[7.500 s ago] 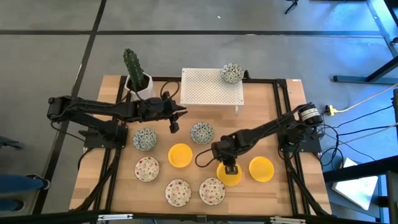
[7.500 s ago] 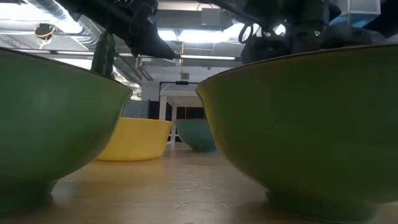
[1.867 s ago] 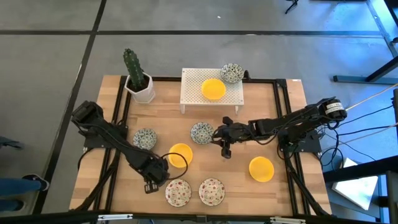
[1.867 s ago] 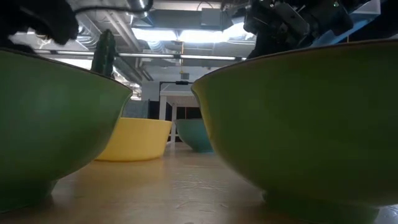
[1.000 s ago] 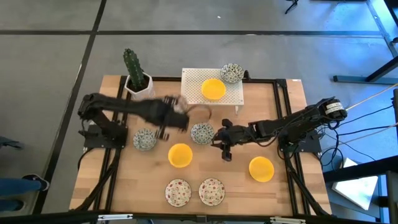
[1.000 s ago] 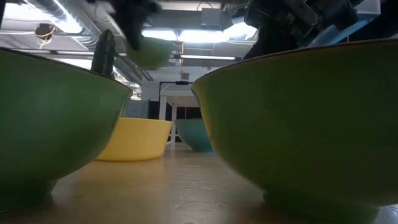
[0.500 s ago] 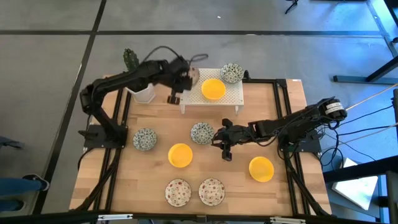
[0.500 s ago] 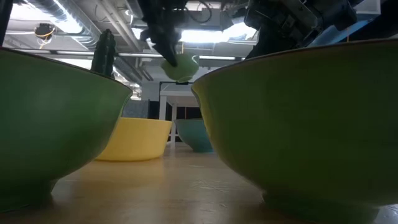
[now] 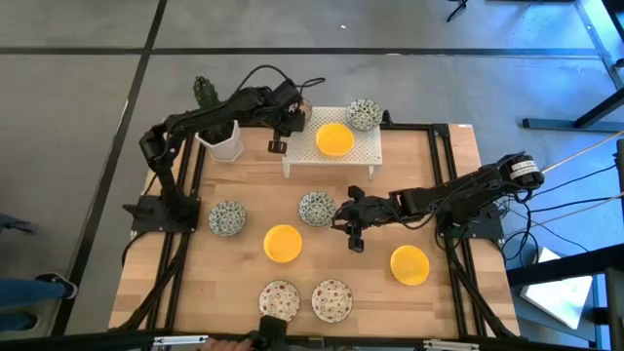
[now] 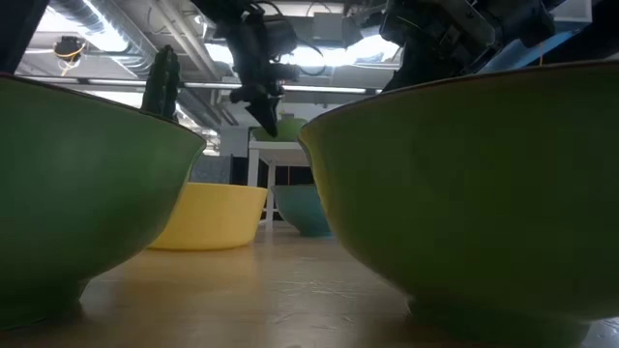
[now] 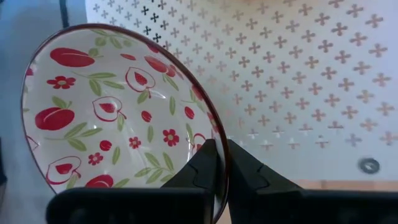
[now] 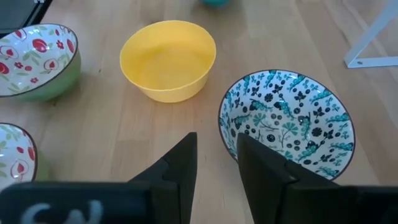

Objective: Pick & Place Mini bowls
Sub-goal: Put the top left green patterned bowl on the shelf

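Observation:
My left gripper [image 9: 289,122] is over the left end of the white perforated stand [image 9: 366,151], shut on a white bowl with red fruit pattern [image 11: 112,118]. A yellow bowl [image 9: 334,138] and a grey-green bowl [image 9: 364,114] sit on the stand. On the table stand two grey-green bowls [image 9: 226,217] [image 9: 317,208], two yellow ones [image 9: 283,243] [image 9: 409,264] and two red-speckled ones [image 9: 280,301] [image 9: 331,300]. My right gripper [image 12: 217,158] is open, well above the table. Its fingers hang just to the right of the middle grey-green bowl [image 12: 286,124], apart from it. My left gripper pinches the red-patterned bowl by its rim [image 11: 219,149], one finger inside the bowl and one outside. The fingers [image 10: 259,111] point down from above. The bowl sits tilted in the hold over the stand's left part; whether its foot touches the stand, I cannot tell.
A white pot with a cactus [image 9: 222,144] stands at the far left corner, partly behind my left arm. The stand's right half holds two bowls. A black frame [image 9: 444,175] runs along the table's sides. Bare wood lies between the stand and the row of bowls.
My left arm has swung up from over the table's middle toward the far edge, carrying the red-patterned bowl, and has lowered it over the stand's left end. My right arm has risen and moved over beside the grey-green bowl.

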